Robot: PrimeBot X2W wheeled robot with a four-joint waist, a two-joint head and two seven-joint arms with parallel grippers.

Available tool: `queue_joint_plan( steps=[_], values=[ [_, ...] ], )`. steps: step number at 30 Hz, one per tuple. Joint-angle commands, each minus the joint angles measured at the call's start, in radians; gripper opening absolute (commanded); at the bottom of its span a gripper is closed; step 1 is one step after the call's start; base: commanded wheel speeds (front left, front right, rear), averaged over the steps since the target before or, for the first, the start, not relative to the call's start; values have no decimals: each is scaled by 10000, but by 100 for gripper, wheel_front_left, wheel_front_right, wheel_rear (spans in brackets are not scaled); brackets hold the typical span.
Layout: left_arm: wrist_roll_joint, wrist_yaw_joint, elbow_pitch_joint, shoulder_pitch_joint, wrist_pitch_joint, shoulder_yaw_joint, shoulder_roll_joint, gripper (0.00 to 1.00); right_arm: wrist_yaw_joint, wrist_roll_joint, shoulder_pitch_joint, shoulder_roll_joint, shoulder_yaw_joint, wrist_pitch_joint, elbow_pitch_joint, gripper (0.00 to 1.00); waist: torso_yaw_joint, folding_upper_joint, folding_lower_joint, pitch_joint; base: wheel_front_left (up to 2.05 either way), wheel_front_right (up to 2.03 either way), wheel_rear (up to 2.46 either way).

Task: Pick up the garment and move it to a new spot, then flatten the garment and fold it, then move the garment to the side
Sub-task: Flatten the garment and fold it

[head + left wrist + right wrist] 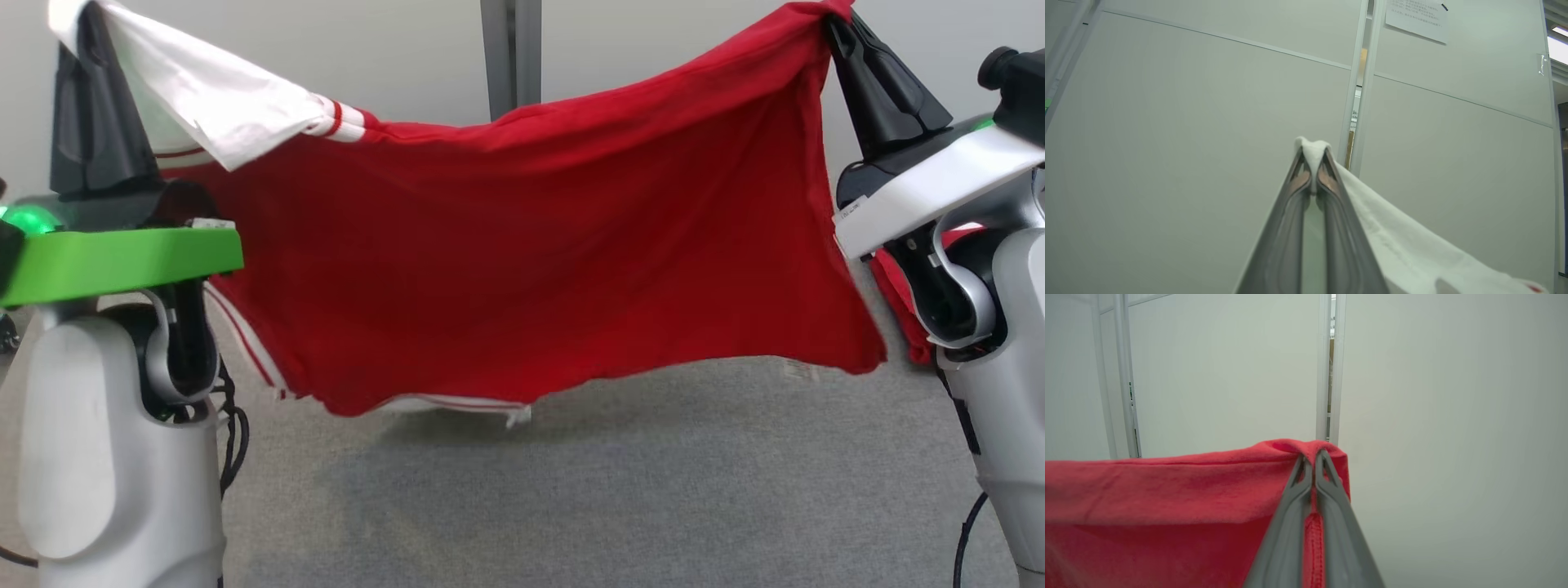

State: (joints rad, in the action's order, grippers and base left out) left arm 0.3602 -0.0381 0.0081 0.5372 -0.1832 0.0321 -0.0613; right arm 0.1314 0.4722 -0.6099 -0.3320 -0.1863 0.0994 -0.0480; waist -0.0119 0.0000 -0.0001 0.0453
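At the upper left of the head view, the left pincer (82, 12) points upward. Its dark fingers are closed on a white part of the garment (522, 245). A bright green band (114, 261) wraps the arm just below it. In the left wrist view, the two fingers (1331, 179) press together with a small tuft of white cloth pinched at their tips. The rest of the white fabric falls away to the lower right, with a speck of red at the corner.

From that grip the garment spreads across the middle of the head view. A white sleeve with red stripes gives way to a broad red panel that sags between the two arms. Its top edge dips in the centre, in front of a grey post (510, 49) and a pale wall (653, 49). The lower edge, trimmed in white with red lines, hangs low over the grey carpet (571, 490). I cannot tell whether it touches.

At the upper right, the right pincer (833, 16) is clamped on the red corner of the garment, fingers tilted up and to the left. The right wrist view shows its fingers (1327, 477) closed narrowly on a red fold with a stitched hem running between them.
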Motion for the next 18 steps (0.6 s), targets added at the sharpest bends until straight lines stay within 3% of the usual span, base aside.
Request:
queue_joint_plan(
  steps=[1,7,12,18],
  values=[
    [90,92,-180,186,112,127,-137,0,-17,176,65,90,127,220,233,0,-49,0,1,44,0,0,0],
    [283,299,-713,302,656,396,-362,0,-17,255,488,166,513,1095,884,0,-133,0,1,-55,0,0,0],
    [252,213,-466,529,1305,192,-630,0,-17,242,428,249,752,1786,753,0,-168,0,1,-496,0,0,0],
    [296,-112,565,2039,2184,-114,-1100,0,-17,54,-978,113,725,2285,131,0,-146,0,1,-2118,0,0,0]
  ],
)
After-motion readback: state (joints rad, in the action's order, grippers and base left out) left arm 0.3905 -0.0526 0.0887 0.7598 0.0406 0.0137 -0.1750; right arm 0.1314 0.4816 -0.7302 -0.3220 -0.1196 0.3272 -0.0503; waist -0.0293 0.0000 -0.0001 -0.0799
